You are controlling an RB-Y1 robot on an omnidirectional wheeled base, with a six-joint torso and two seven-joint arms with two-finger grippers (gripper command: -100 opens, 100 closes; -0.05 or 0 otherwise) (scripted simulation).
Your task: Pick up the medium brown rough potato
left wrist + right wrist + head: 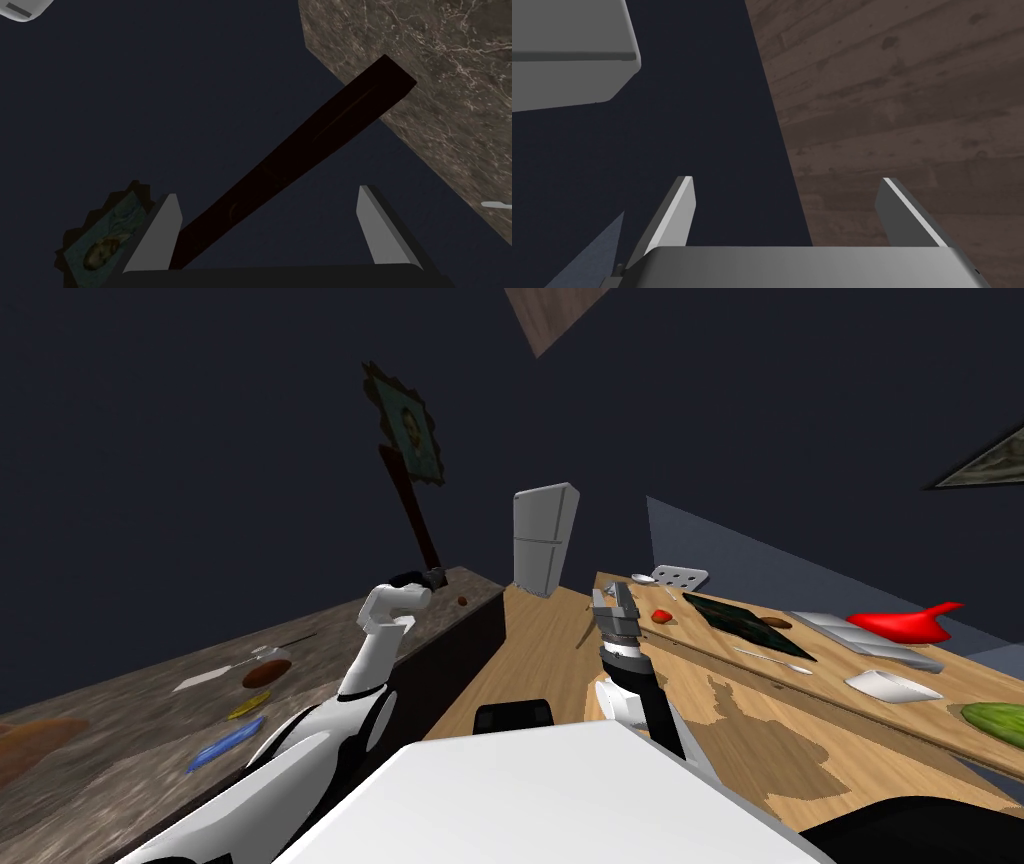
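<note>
A brown oval lump, potato-like (267, 672), lies on the stone-patterned counter (120, 708) to my left. A smaller brown lump (462, 600) rests near the counter's far end. A third brown oval (775, 622) sits beside a dark board (740, 623) on the wooden table to my right. I cannot tell which one is the potato. My left gripper (432, 578) is raised over the counter's far end, beside the small lump; its fingers (162, 230) stand open and empty. My right gripper (615, 606) is held up at the wooden table's near edge, open (784, 215) and empty.
The counter also carries a yellow piece (248, 705), a blue piece (225, 744) and a white utensil (215, 676). On the wooden table (780, 718) are red items (900, 623), a grey tray (865, 640), a white dish (893, 685) and a green thing (995, 720). A grey fridge (543, 538) stands at the back.
</note>
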